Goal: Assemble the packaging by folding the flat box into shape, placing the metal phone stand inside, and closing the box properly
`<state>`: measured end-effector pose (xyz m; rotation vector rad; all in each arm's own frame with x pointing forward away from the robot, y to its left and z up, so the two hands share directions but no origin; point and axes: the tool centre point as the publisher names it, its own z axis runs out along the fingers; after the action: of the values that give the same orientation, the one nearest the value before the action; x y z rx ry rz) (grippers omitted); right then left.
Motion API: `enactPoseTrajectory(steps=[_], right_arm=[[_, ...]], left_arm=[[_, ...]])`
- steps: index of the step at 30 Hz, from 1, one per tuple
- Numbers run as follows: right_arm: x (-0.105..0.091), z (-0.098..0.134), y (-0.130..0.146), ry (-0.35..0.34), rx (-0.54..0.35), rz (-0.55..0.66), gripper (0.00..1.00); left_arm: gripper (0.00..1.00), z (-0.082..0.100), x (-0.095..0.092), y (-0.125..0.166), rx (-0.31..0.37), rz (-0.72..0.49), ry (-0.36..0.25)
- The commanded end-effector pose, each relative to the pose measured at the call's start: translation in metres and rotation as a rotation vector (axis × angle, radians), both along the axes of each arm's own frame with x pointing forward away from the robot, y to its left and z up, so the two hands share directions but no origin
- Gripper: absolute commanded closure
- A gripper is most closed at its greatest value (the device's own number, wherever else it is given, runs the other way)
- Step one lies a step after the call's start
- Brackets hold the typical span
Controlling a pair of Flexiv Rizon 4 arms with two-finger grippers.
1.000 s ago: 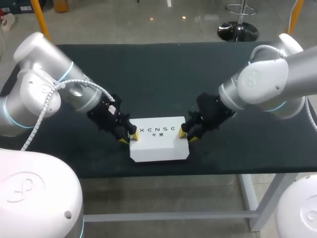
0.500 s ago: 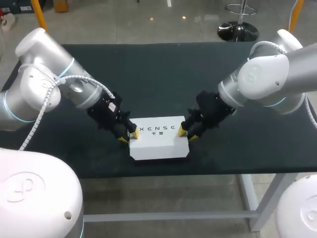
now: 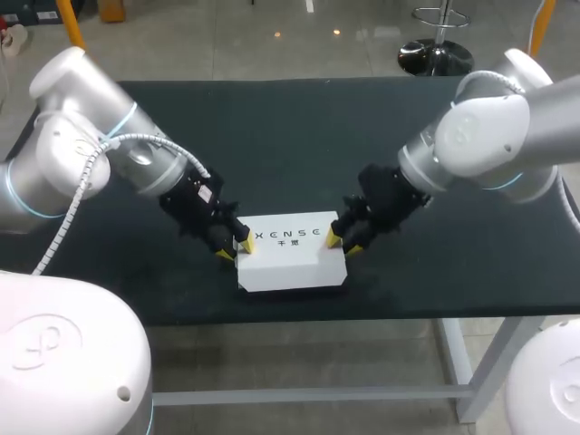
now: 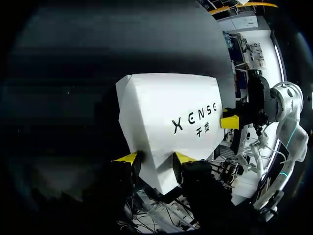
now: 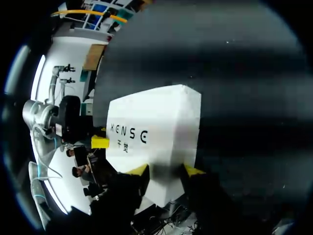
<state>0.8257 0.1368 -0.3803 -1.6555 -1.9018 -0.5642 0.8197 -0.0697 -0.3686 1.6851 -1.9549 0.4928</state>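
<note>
A closed white box (image 3: 290,258) with dark lettering on its lid lies near the front edge of the dark table (image 3: 299,136). My left gripper (image 3: 236,248) is at the box's left end and my right gripper (image 3: 343,243) at its right end. In the left wrist view the box (image 4: 166,107) runs in between the yellow tips of the left gripper (image 4: 155,157), which touch it from both sides. The right wrist view shows the same: the box (image 5: 156,127) sits pinched in the right gripper (image 5: 166,170). No metal phone stand is in sight.
The table's front edge (image 3: 299,319) lies just in front of the box. Dark tabletop stretches beyond the box and out to both sides.
Both arms have shifted slightly and the box has barely moved. Both grips look the same.
</note>
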Motion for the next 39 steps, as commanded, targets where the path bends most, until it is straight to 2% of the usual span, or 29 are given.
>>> enactPoseTrajectory(steps=[1, 26, 39], right_arm=[[0.004, 0.003, 0.003, 0.019, 0.001, 0.012, 0.53], [0.011, 0.016, 0.005, 0.136, -0.008, 0.045, 0.53], [0.015, 0.021, 0.007, 0.202, -0.019, 0.052, 0.53]], left_arm=[[0.54, 0.004, 0.004, -0.004, 0.012, -0.009, 0.018], [0.55, 0.013, 0.011, -0.006, 0.034, -0.018, 0.130], [0.54, 0.019, 0.011, -0.007, 0.033, -0.022, 0.163]])
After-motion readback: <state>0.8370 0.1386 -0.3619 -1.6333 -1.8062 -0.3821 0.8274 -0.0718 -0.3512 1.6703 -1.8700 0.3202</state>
